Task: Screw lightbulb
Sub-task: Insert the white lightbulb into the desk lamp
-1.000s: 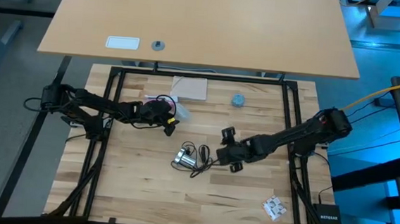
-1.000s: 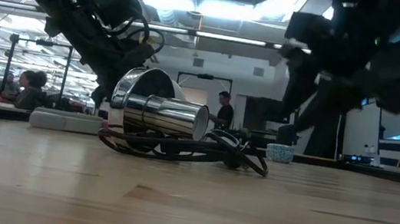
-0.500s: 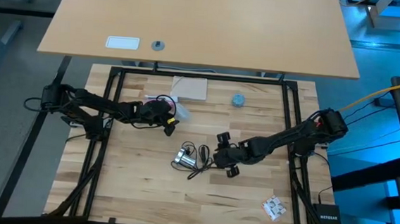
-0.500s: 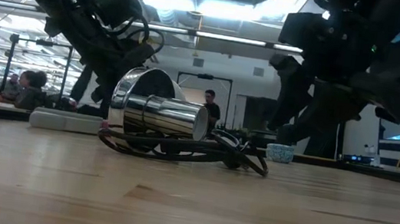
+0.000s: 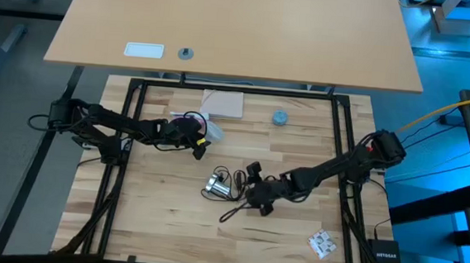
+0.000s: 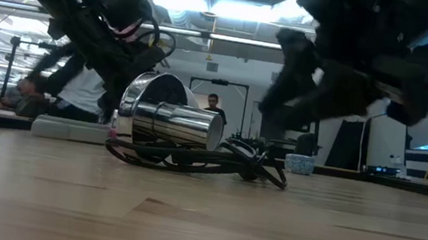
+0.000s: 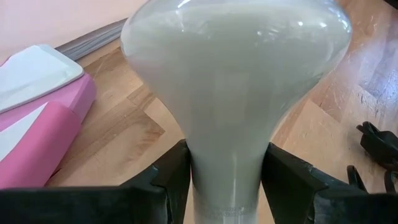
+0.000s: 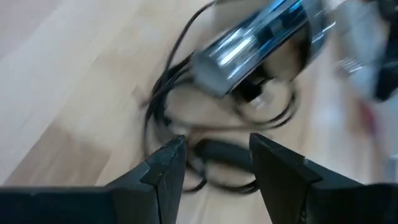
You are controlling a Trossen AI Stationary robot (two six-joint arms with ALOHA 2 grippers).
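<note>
The white frosted lightbulb (image 7: 236, 74) sits in my left gripper (image 7: 227, 171), which is shut on it at the table's far left (image 5: 199, 141). The silvery socket (image 5: 217, 184) lies on its side on the wood in the middle of the table, with its black cord (image 6: 192, 163) coiled around it. Just right of the socket hangs my right gripper (image 5: 256, 189). It is open and slants down, with the cord (image 8: 217, 149) showing beyond the gap between its fingers (image 8: 168, 168). My left gripper pinches the bulb's narrow tapering neck (image 7: 227, 186) between its two fingers (image 7: 177, 177), one on each side. The round globe (image 7: 236, 56) sticks out ahead of the fingers, slanting down over the wood. The screw base is hidden behind the neck and fingers.
A pink and white package (image 7: 37, 112) lies on the table beyond the bulb, also seen at the far middle (image 5: 222, 104). A small blue-grey cap (image 5: 280, 117) sits at the far right, and a crumpled wrapper (image 5: 321, 244) near the right front corner.
My right gripper has moved toward the table's left and near edges, closing on the socket. It has tipped up somewhat. The left arm and the bulb have kept still.
</note>
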